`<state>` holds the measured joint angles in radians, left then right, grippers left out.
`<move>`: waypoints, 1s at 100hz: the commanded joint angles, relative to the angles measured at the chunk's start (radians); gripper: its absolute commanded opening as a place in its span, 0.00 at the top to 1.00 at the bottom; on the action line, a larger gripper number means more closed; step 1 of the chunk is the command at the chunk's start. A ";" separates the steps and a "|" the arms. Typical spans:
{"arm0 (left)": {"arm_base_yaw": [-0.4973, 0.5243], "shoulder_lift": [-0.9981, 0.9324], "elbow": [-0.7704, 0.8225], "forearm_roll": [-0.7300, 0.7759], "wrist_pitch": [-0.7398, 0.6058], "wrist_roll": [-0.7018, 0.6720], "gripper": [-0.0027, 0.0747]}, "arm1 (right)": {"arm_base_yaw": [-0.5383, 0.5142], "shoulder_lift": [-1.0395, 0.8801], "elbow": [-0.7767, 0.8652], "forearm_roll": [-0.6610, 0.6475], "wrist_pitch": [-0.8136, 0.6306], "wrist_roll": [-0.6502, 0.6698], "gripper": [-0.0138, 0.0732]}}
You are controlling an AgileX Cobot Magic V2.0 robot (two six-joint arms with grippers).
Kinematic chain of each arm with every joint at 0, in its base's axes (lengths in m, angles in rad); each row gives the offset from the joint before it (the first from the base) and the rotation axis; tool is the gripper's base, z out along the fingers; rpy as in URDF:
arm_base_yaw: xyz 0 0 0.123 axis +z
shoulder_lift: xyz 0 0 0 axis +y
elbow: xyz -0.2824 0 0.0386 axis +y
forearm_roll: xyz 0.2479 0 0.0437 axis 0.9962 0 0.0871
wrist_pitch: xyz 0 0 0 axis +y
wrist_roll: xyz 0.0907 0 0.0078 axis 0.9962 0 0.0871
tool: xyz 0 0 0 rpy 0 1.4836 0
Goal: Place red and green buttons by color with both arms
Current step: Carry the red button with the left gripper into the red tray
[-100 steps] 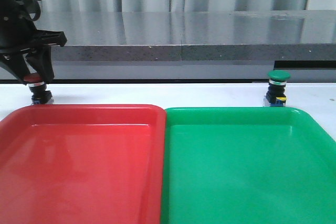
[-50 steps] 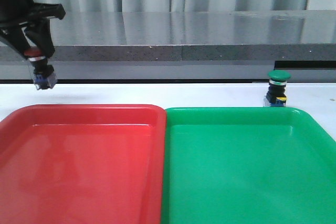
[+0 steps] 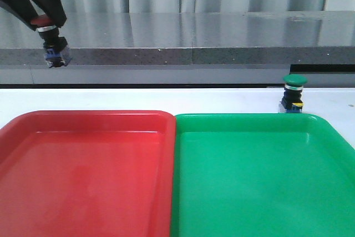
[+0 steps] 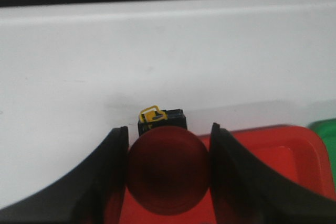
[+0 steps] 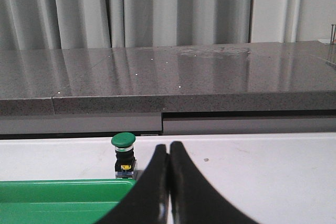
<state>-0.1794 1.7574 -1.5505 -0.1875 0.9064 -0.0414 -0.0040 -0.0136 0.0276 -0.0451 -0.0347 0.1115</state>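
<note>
My left gripper (image 3: 43, 21) is shut on the red button (image 3: 51, 40) and holds it high in the air above the table's back left, beyond the red tray (image 3: 83, 170). In the left wrist view the dark red cap (image 4: 168, 169) sits clamped between the two black fingers (image 4: 107, 177), over the red tray's corner (image 4: 273, 150). The green button (image 3: 293, 94) stands upright on the white table just behind the green tray (image 3: 260, 176). In the right wrist view my right gripper (image 5: 169, 153) is shut and empty, right of the green button (image 5: 124, 153).
The two trays lie side by side, red left, green right, and fill the front of the white table (image 3: 166, 99). A grey stone ledge (image 3: 194, 40) and curtains run along the back. The green tray's corner (image 5: 63, 198) shows in the right wrist view.
My left gripper has lifted the red button off the table, up and slightly right. The green button and the right gripper have not moved.
</note>
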 commanded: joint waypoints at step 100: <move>-0.222 -0.180 0.486 -0.020 -0.300 -0.150 0.93 | -0.005 -0.019 -0.019 -0.009 -0.084 -0.005 0.92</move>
<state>-0.3930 1.5991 -1.0436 -0.1918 0.6547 -0.1816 -0.0040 -0.0136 0.0276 -0.0451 -0.0347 0.1086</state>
